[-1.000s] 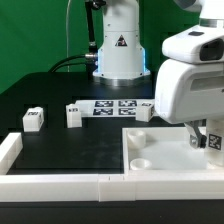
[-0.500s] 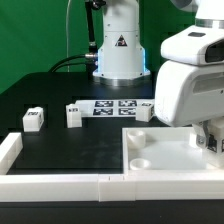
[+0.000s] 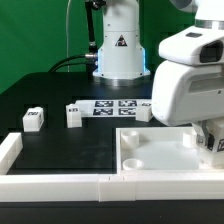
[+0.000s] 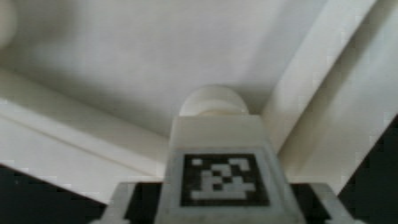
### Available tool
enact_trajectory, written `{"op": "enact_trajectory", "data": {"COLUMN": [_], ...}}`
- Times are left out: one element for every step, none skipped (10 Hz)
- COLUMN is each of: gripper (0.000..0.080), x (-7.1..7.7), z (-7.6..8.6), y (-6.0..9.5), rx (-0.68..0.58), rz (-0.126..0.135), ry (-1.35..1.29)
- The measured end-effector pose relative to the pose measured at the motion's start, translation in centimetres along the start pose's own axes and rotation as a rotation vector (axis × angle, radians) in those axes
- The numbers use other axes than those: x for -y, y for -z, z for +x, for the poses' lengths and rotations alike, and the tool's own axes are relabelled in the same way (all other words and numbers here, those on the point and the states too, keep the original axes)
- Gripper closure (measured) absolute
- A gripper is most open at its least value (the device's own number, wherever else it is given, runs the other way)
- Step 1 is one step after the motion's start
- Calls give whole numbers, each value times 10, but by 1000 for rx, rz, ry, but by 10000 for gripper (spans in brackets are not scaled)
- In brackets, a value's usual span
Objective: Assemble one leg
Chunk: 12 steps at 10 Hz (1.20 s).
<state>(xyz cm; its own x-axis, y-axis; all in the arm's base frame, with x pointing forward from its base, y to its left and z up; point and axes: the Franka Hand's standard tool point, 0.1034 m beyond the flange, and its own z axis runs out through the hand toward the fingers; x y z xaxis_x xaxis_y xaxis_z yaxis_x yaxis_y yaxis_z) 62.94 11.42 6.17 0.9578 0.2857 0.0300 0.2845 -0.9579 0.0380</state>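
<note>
From the exterior view I see the arm's big white wrist housing filling the exterior view's right side, hanging over the large white square panel that lies flat on the black bench. The pincer shows only at the frame's edge, low over the panel's near corner on the exterior view's right, with a tagged leg partly visible in it. Two round corner sockets of the panel show near its edge on the exterior view's left. Two more loose legs stand on the bench, one toward the exterior view's left and one beside the marker board; another leg sits just behind the panel, next to the housing. A white rail runs along the near edge of the bench.

In the wrist view I look straight down the leg, which the pincer grips, its square tag facing the camera. The leg's rounded tip points at the white panel, close to a raised edge; whether it touches I cannot tell.
</note>
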Motion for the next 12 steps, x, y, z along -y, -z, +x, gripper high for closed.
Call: {"op": "enact_trajectory", "data": {"gripper": [528, 528, 527, 525, 525, 525, 525, 525, 525, 525, 427, 252], "x": [2, 4, 5, 7, 7, 7, 7, 7, 6, 7, 7, 8], "z": [1, 2, 2, 2, 2, 2, 1, 1, 1, 1, 1, 1], "y": [0, 0, 0, 0, -1, -2, -2, -2, -2, -2, -2, -2], "rx": [-9, -11, -11, -12, -10, -10, -11, -10, -6, -6, -6, -6], "rz": [-1, 0, 5, 8, 10, 9, 5, 5, 10, 11, 12, 13], "ry": [-134, -229, -400, -551, -666, -835, -922, -958, -1052, -1051, -1017, -1012]}}
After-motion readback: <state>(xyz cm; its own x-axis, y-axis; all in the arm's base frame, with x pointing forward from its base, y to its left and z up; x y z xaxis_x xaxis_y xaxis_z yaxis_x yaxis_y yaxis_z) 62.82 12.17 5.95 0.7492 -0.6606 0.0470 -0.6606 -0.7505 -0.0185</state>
